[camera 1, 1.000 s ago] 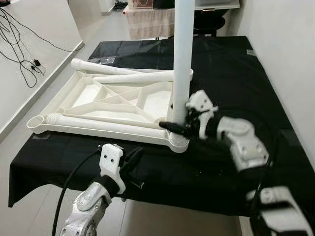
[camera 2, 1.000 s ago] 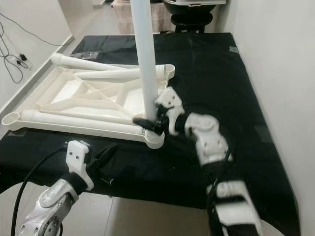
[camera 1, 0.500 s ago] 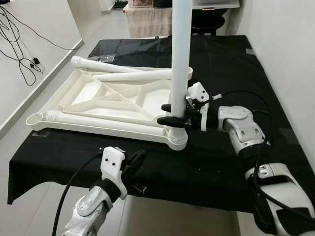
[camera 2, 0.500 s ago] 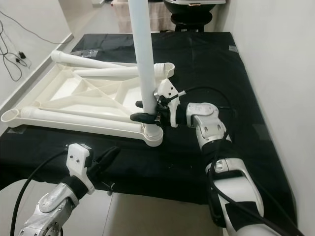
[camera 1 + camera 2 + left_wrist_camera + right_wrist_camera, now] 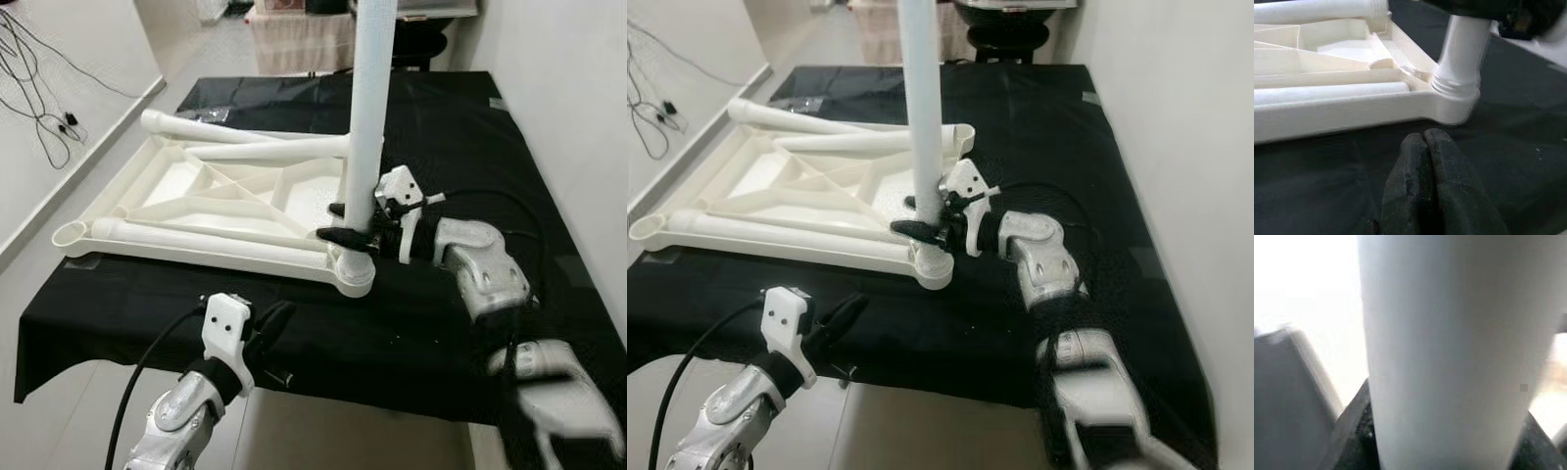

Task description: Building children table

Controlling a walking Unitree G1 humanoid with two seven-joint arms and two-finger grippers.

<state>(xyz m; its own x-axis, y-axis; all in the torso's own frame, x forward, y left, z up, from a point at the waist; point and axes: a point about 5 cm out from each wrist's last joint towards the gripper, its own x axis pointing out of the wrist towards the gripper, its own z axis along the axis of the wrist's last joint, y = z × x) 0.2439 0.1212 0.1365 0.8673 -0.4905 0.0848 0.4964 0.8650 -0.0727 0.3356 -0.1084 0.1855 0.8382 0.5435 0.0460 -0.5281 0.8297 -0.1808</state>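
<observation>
Left gripper (image 5: 272,321) hovers low at the black tabletop's (image 5: 470,127) near edge, fingers (image 5: 1422,186) pressed together. The upturned white table frame (image 5: 211,211) lies ahead. Right gripper (image 5: 351,223) clamps the upright leg (image 5: 370,108) just above its near corner socket (image 5: 355,274).

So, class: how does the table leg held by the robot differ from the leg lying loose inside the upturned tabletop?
The held leg stands upright, its foot in the corner socket of the tabletop; the loose leg lies flat, fitted nowhere. The right gripper clamps the held leg low down; nothing touches the loose leg. The left gripper hangs near the table's edge, jaws shut. Both are plain white tubes.
</observation>
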